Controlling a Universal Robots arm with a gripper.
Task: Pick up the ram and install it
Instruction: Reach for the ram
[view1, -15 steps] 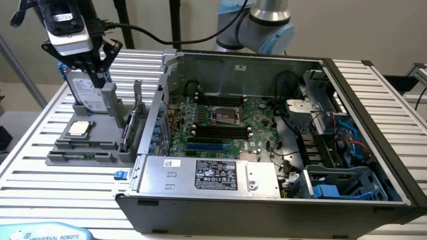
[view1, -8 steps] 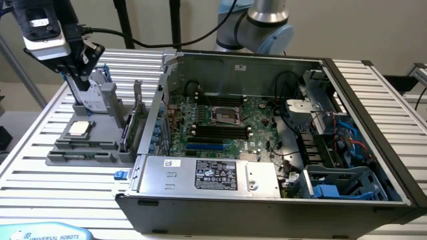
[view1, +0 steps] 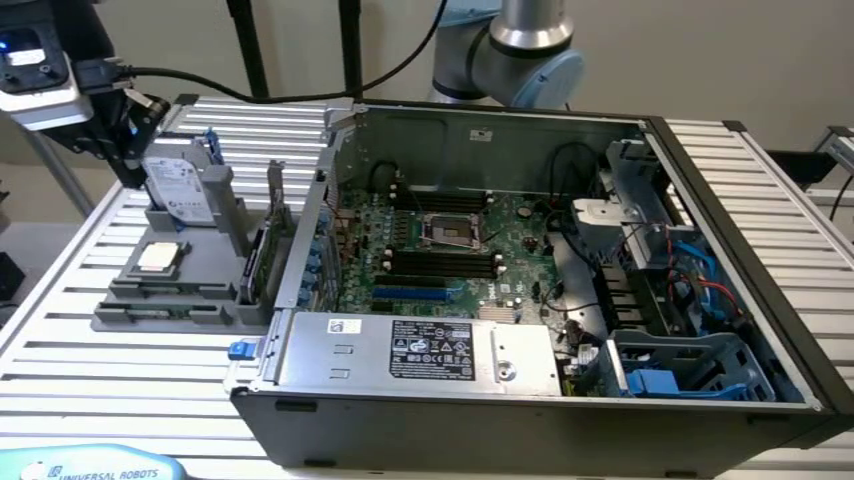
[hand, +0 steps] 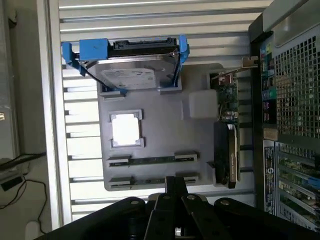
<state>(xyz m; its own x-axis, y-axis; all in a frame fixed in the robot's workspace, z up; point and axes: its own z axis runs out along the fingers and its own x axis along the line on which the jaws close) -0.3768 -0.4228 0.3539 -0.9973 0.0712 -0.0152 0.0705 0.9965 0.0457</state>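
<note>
On the grey tray (hand: 165, 130), the ram (hand: 152, 160) lay in a slot, its long axis parallel to the tray's edge nearest the gripper (hand: 176, 184). That gripper hung over this edge, fully closed and empty. The ram sat just beyond its tips, toward the tray's processor (hand: 126, 129).

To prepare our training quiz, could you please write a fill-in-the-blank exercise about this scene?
1. The ram lies in the gray ____, outside the computer case.
2. The shut gripper holds ____.
3. The hard drive sits in a ____ frame.
Missing words: tray; nothing; blue.
</note>
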